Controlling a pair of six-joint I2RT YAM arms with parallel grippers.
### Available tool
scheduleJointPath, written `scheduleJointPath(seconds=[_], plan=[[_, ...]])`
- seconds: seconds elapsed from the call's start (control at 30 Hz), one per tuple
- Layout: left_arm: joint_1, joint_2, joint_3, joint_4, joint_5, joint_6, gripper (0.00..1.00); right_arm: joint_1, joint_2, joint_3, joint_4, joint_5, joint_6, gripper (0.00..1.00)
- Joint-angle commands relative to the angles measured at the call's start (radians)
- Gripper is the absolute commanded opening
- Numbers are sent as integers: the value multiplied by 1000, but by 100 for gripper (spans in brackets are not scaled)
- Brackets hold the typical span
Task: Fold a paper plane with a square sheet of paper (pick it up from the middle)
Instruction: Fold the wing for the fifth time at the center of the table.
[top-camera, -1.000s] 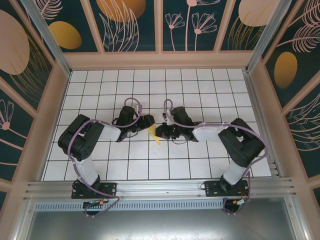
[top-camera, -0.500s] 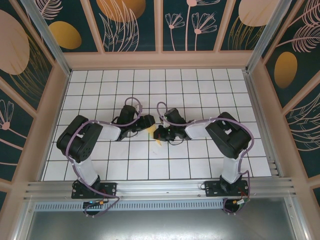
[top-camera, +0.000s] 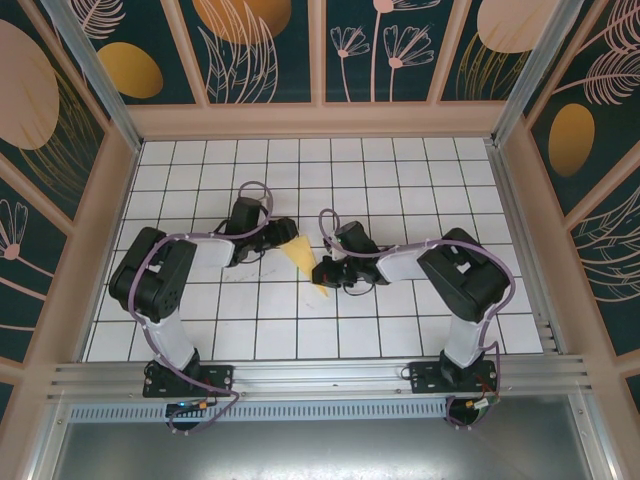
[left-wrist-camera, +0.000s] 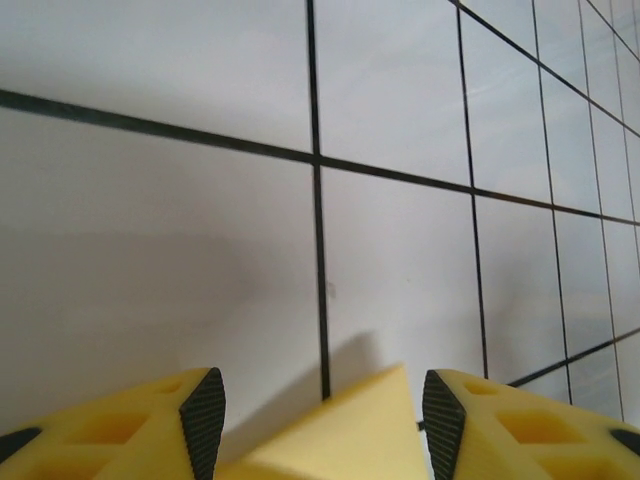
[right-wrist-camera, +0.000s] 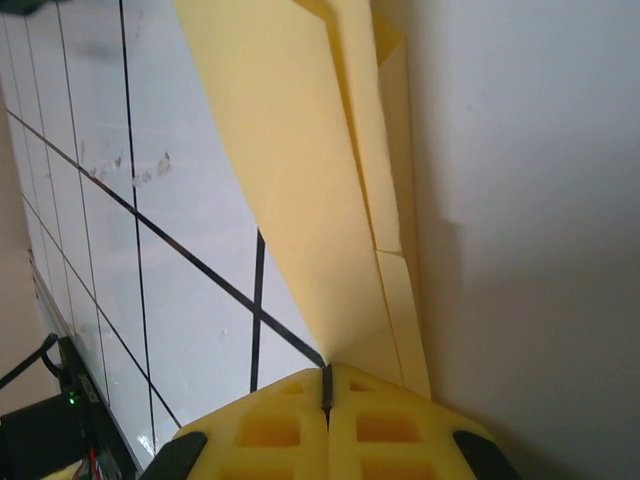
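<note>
Yellow-orange paper plane (top-camera: 305, 264) sits at the middle of the white grid table (top-camera: 400, 180), between my two wrists, its narrow point aimed toward my bases and its wider end toward the back wall. Whether it rests on the tiles or hangs just above them I cannot tell.

My right gripper (right-wrist-camera: 327, 385) is shut, its fingertips pressed down on the narrow end. Its two yellow fingers meet with nothing pinched in the seam. My left gripper (left-wrist-camera: 323, 405) stands released, its black pads (left-wrist-camera: 204, 410) apart, with a corner of the wide end poking up between them.

Under both wrists the tabletop is glossy white, ruled by thin black lines, with a few faint grey scuffs (right-wrist-camera: 135, 170) beside one line. Around the table stand pale wooden frames holding dark teal panels (top-camera: 185, 70) painted with orange ovals and pale flower stems. A ribbed aluminium rail (top-camera: 320, 378) runs along the near edge, where my bases are bolted.
</note>
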Motion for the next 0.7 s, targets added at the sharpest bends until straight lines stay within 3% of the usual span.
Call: scheduleJointPath(seconds=[0.0,0.1,0.3,0.47,0.67], plan=[[7,-48,51,-59,-4,26,58,12,-51,-6,-109,-17,-34,0],[6,-126,44,-111,-38,10,59,14,-135,5,-80,-29,-36,4],[-30,-319,-61,-225,-174,-128,62,-72,-321,-41,-111,103,-53,20],[-152,-406,-98,-335,-293,-207,70,-157,-294,-62,-96,64,-87,35],[-228,-337,-82,-359,-299,-273,77,-156,-195,-28,-79,23,-106,38]])
